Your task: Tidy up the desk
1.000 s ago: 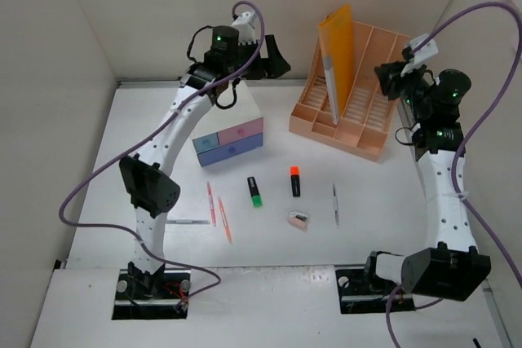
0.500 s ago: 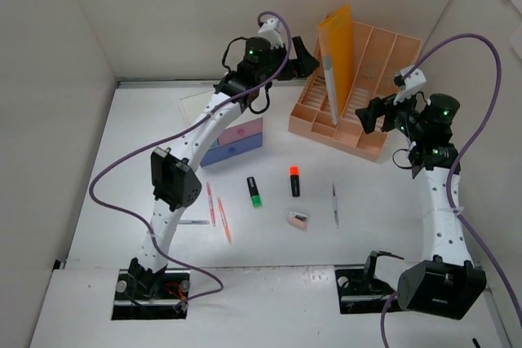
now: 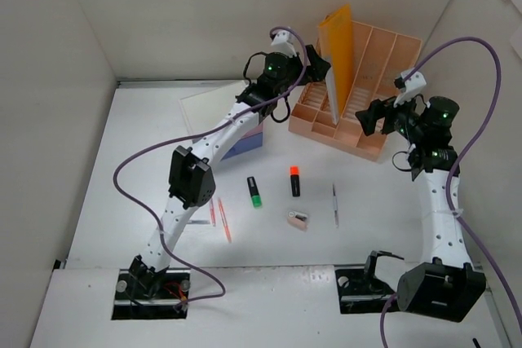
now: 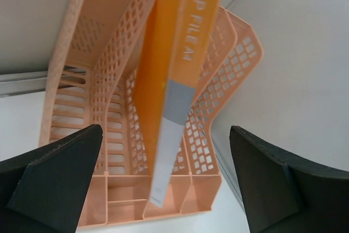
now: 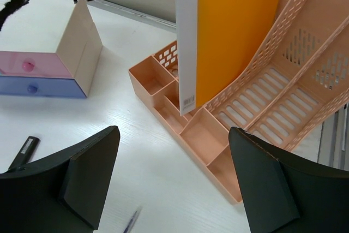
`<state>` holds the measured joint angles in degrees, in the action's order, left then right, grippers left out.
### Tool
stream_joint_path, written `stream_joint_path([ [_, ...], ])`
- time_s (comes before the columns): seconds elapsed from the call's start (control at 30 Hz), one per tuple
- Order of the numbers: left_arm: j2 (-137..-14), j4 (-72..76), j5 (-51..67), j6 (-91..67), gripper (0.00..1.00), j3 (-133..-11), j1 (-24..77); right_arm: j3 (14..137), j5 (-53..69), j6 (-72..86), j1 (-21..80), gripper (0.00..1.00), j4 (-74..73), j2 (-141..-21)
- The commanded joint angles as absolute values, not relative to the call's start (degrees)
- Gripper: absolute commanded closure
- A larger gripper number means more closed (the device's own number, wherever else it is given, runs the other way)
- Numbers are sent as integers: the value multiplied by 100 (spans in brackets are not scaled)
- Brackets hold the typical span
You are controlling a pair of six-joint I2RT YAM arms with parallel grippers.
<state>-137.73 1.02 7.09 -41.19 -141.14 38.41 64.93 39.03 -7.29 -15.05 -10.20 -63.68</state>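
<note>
The rack (image 3: 375, 55) at the desk's (image 3: 114, 177) far right corner holds one orange file (image 3: 338, 42) upright. The drawer box (image 5: 38, 64) is closed. The left gripper (image 4: 166, 129), wide open and empty, has swung from the box to the file. The right gripper (image 5: 174, 132) has opened, empty.

Left arm (image 3: 214, 143) and right arm (image 3: 438, 197) extend forward, both jaws spread wide.

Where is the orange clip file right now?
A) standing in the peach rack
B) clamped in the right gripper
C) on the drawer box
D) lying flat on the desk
A: the orange clip file stands upright in a slot of the peach rack.
</note>
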Motion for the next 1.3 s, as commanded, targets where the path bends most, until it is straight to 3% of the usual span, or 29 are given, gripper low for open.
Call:
stream_joint_path([
  [0.0,-13570,720,325,-4157,1,-14484,3832,6513,3841,-650,-1538,21,-659,-6196],
  [0.17,-13413,861,536,-4149,3,-14319,3884,6451,3771,-738,-1547,22,-607,-6152],
  [0.33,-11622,1484,309,-3701,5,-11869,3937,6705,3989,-879,-1538,28,-527,-6318],
  [0.43,-10391,1880,36,-3542,6,-10304,3937,6978,3640,-1176,-1030,31,-554,-6477],
  [0.5,-9568,1934,-174,-3350,6,-9398,3937,7284,3271,-1178,-380,19,-554,-6617],
  [0.53,-9310,1916,-193,-3314,6,-9161,3937,7469,2834,-978,-187,10,-545,-6853],
  [0.6,-8531,1802,-263,-3139,6,-8457,3885,8090,2367,-722,445,9,-545,-7318],
  [0.77,-6919,1363,-685,-2988,6,-7112,3937,9570,-185,963,1186,35,-545,-8312],
  [1.03,-5458,1107,-1257,-3322,6,-5792,4113,10107,-2004,897,2549,17,-378,-9017],
  [1.27,-5203,1029,-1309,-3436,6,-5476,4219,10293,-4191,-587,2953,36,1094,-9861],
])
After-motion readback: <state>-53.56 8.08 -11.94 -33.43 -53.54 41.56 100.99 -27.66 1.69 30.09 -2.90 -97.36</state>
